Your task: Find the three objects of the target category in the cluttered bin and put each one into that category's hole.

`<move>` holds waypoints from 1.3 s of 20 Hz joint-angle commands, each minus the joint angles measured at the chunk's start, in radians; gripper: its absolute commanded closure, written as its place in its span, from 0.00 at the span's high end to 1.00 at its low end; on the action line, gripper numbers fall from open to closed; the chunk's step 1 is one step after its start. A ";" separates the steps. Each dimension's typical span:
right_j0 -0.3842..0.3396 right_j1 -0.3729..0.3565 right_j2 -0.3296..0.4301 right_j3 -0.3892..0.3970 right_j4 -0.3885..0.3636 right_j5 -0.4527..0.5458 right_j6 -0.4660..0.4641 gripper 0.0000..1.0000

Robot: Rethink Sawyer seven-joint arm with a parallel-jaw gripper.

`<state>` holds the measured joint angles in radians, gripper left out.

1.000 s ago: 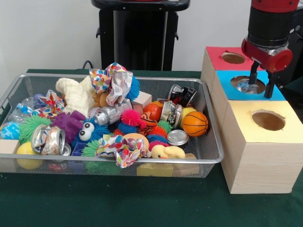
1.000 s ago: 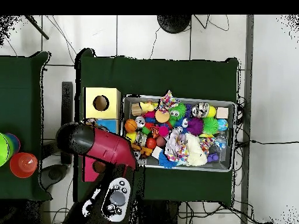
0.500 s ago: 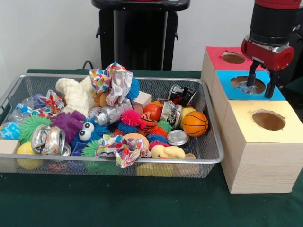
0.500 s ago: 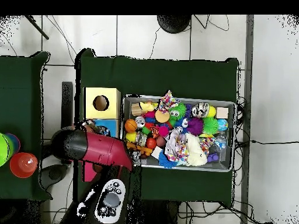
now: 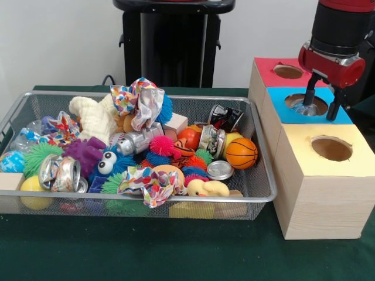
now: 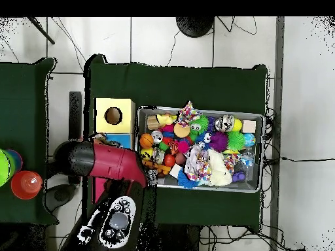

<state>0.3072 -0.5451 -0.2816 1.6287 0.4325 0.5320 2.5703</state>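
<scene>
Hovering over the blue-topped box (image 5: 307, 105), gripper (image 5: 324, 104) with fingers spread apart and empty, one dark finger (image 5: 312, 88) over the round hole (image 5: 306, 103), the other just right of it. Sitting down inside that hole, a clear bottle (image 5: 304, 108), only its crinkly top showing. Standing in a row at the right of the front view: red-topped box (image 5: 281, 71) farthest back, blue in the middle, yellow-topped box (image 5: 328, 153) nearest, all pale wood, each with one round hole on top. Resting on dark green cloth (image 5: 176, 252) just left of the boxes, the wire mesh bin (image 5: 265, 188), crammed with toys. Lying at the bin's far left end by the rim, another see-through bottle (image 5: 22, 139) with a blue-white label, half buried under a patterned paper wad (image 5: 63, 127). Third bottle cannot be made out. Also in the bin: crushed silver cans (image 5: 60, 173), orange basketball (image 5: 241, 153), yellow rubber duck (image 5: 208, 188), purple fuzzy toy (image 5: 85, 153), cream knitted toy (image 5: 94, 117), spiky rubber balls (image 5: 163, 145). Reaching across the blue box in the overhead view, red and black arm (image 6: 105, 162), hiding most of it.
</scene>
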 commanded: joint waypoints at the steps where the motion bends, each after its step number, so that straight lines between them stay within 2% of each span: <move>1: -0.064 0.146 -0.066 -0.063 -0.109 -0.017 0.062 1.00; 4: -0.062 0.144 -0.064 -0.032 -0.118 -0.030 0.077 1.00; 8: -0.067 0.143 -0.032 0.035 -0.105 -0.118 0.103 1.00; 14: -0.063 0.141 -0.026 0.096 -0.115 -0.194 0.114 1.00; 19: -0.084 0.088 0.024 0.192 -0.100 -0.300 0.129 1.00; 23: -0.066 0.069 0.016 0.241 -0.100 -0.330 0.143 1.00; 24: -0.066 0.065 0.019 0.254 -0.101 -0.366 0.150 1.00; 26: -0.094 0.051 0.061 0.292 -0.096 -0.425 0.154 1.00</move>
<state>0.3122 -0.5812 -0.2614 1.7145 0.4062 0.3614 2.5703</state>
